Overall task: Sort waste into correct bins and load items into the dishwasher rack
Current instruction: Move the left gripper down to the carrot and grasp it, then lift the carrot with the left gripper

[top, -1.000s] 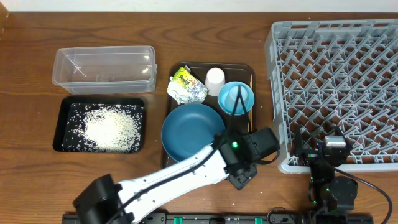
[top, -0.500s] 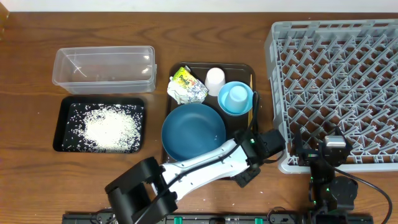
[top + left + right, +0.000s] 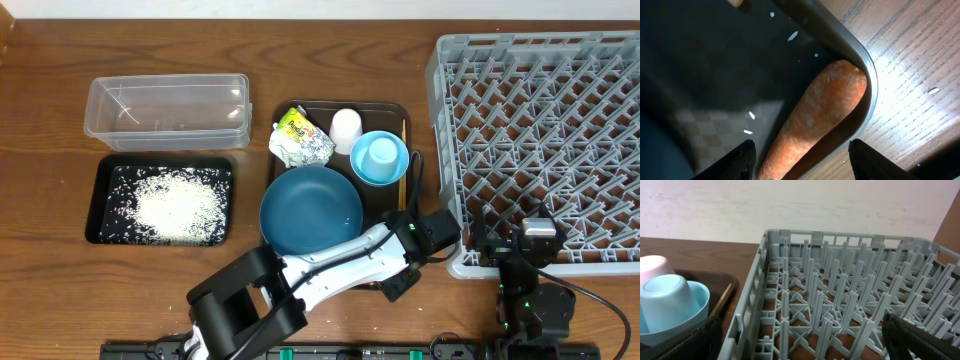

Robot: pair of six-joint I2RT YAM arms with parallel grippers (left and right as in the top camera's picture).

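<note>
Left hand (image 3: 802,152) fingers apart — straddling carrot (image 3: 815,117) in serving tray (image 3: 867,80) corner; right hand state unclear.

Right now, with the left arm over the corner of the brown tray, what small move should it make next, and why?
Probably lower the left end effector a little and close on the carrot. The wrist view shows its fingers open on either side of the carrot, which lies in the corner of the brown tray, not yet gripped.
</note>
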